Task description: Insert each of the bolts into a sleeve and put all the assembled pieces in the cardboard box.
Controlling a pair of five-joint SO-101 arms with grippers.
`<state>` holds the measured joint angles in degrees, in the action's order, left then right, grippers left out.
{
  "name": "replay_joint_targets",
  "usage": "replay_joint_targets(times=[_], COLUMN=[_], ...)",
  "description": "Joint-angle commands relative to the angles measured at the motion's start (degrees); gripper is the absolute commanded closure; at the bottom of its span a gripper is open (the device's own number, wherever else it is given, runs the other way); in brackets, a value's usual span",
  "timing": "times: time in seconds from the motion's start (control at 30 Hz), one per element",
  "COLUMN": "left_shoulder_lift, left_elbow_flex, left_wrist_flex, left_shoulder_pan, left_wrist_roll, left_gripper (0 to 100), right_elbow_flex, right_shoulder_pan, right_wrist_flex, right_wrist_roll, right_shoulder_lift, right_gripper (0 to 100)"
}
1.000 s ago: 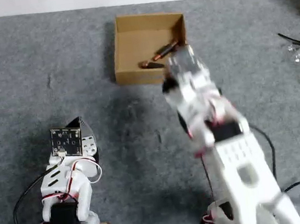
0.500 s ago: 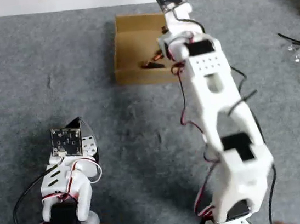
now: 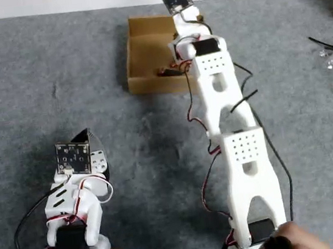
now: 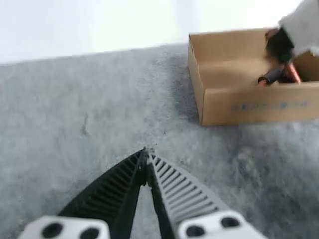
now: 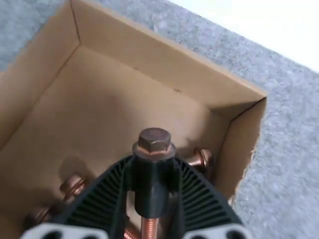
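Got a copper bolt sticking up out of a black sleeve, sleeve pinched tight between the fingers of the right gripper. Hanging over the inside of the box, close to one corner. Down on the box floor, a few more copper pieces lying loose, one tucked by that corner, the rest under the gripper, partly hidden. Well apart from the box, left gripper closed on nothing, tips touching, sitting low over the grey carpet. Way off at the carpet's edge, some wires lying around.
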<state>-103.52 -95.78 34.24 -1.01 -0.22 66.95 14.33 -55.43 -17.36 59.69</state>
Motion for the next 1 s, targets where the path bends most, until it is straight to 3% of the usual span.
replay_joint_targets(times=[0.0,0.23,0.47,0.7,0.97], left_shoulder_lift=[-0.3,-0.3,-0.3,-0.3,-0.3], left_elbow_flex=[-1.3,-1.3,-1.3,-1.3,-1.3], left_wrist_flex=[-2.5,-2.5,-2.5,-2.5,-2.7], left_shoulder_pan=[1.0,1.0,1.0,1.0,1.0], left_wrist_roll=[-0.2,-0.2,-0.2,-0.2,-0.2], left_gripper=[100,100,100,100,100], right_elbow_flex=[8.8,13.1,13.1,13.5,34.0], right_shoulder_pan=[-1.4,-1.4,-0.3,-0.6,-0.2], right_wrist_flex=[-1.0,-6.5,-10.5,-10.5,-23.7], right_wrist_roll=[-0.7,-0.6,-0.4,-0.4,-0.4], right_shoulder_lift=[1.5,5.1,4.9,4.8,4.7], right_gripper=[99.2,98.3,84.4,83.7,83.8])
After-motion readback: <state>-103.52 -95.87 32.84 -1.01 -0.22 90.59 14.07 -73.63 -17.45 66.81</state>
